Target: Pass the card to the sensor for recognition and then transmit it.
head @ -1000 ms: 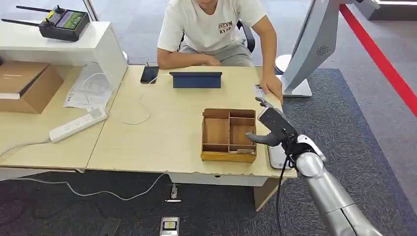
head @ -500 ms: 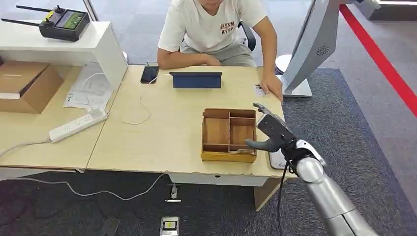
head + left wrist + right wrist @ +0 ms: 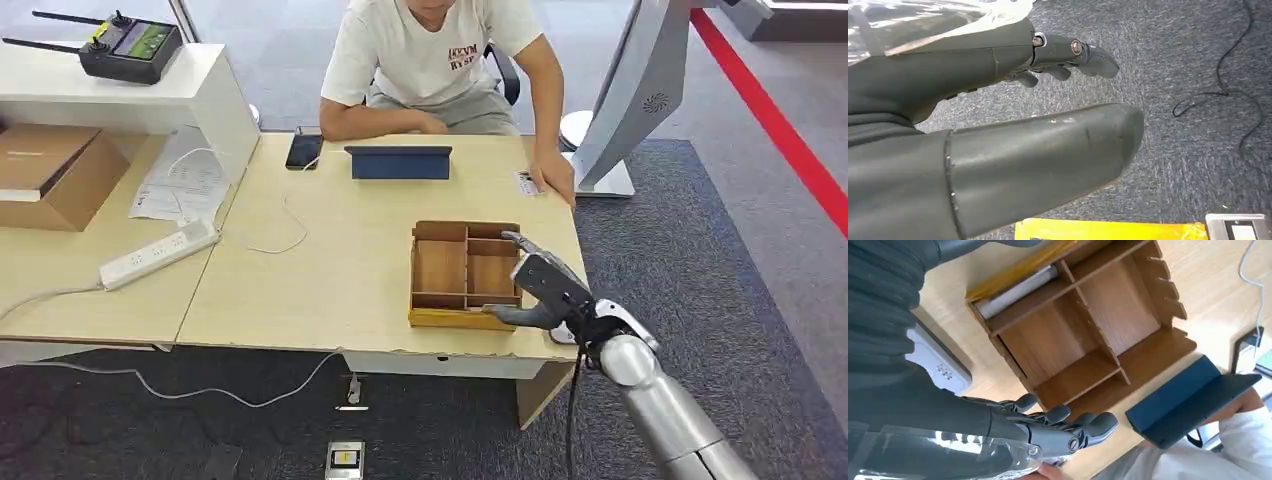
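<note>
head view, left to right: the wooden organizer box (image 3: 465, 273) sits mid-desk, and the right hand (image 3: 535, 287) hovers over its right edge, fingers spread and holding nothing. the card (image 3: 526, 184) lies far across the desk under a person's hand (image 3: 555, 180). the white sensor (image 3: 938, 367) sits just beside the box. the left hand (image 3: 998, 125) hangs over the carpet, fingers apart, holding nothing. the reach for the card should probably clear the box wall and come in flat and low.

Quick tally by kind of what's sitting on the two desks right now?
Electronics: 5 (phone, tablet, power strip, remote, sensor)
Boxes: 2 (wooden organizer, cardboard box)
Paper: 1 (papers)
Cards: 1 (card)
Total: 9
</note>
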Tool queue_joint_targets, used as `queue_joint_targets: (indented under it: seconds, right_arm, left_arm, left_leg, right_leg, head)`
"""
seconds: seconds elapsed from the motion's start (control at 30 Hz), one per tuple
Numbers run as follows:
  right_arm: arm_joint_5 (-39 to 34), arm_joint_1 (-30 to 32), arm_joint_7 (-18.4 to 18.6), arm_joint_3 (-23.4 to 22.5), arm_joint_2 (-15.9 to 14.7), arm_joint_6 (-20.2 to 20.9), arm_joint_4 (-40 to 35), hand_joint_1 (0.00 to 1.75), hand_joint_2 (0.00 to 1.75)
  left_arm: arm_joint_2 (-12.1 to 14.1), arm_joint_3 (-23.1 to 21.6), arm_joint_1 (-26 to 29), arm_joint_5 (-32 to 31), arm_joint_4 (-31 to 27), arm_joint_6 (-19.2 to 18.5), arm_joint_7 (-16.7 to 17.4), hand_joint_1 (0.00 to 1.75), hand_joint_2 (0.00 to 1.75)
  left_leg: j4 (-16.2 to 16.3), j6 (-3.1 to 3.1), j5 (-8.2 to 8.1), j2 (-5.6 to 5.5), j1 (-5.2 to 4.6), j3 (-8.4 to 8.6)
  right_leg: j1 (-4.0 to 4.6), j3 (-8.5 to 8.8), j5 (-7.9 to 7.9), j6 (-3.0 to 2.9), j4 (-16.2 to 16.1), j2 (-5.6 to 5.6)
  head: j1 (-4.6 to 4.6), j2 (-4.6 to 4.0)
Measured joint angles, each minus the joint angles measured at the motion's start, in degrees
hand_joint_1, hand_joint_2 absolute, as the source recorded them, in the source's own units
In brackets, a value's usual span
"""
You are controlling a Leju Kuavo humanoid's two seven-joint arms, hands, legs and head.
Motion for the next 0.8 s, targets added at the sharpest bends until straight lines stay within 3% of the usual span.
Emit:
queue_joint_targets:
  seconds: [0.2, 0.33, 0.57, 0.8]
  right_arm:
    - [4.4, 2.7, 2.7, 1.0, -1.4, -0.2, -4.7, 0.0, 1.75]
    - [12.4, 3.7, 3.6, 2.0, -2.7, -1.4, -8.3, 0.0, 1.75]
    - [28.5, 4.4, 9.4, 4.3, -3.6, -4.8, -14.2, 0.0, 1.75]
    - [33.0, 5.0, 11.3, 5.9, -3.7, -5.7, -16.5, 0.0, 1.75]
  left_arm:
    - [0.0, 0.0, 0.1, -0.1, 0.0, 0.0, -0.1, 0.0, 0.0]
    - [0.0, 0.0, 0.1, 0.0, 0.0, 0.1, -0.2, 0.0, 0.0]
    - [0.0, 0.0, 0.3, 0.6, 0.0, 0.8, -0.3, 0.0, 0.0]
    - [0.0, 0.0, 0.3, 0.6, 0.0, 0.8, -0.4, 0.0, 0.0]
  left_leg:
    - [0.0, 0.0, -0.01, 0.0, 0.0, 0.0]
    - [0.0, 0.0, -0.01, 0.01, 0.0, 0.0]
    - [0.0, 0.0, -0.01, 0.0, 0.0, -0.01]
    - [0.0, 0.0, -0.01, 0.01, 0.0, -0.01]
  right_leg:
    - [0.0, 0.0, -0.01, 0.0, 0.0, 0.0]
    - [0.0, 0.01, -0.01, 0.0, 0.0, 0.0]
    - [0.0, 0.0, -0.01, 0.0, 0.0, 0.0]
    - [0.0, 0.0, -0.01, 0.0, 0.0, 0.0]
  head:
    - [0.0, 0.0]
    - [0.0, 0.0]
    - [0.0, 0.0]
    - [0.0, 0.0]
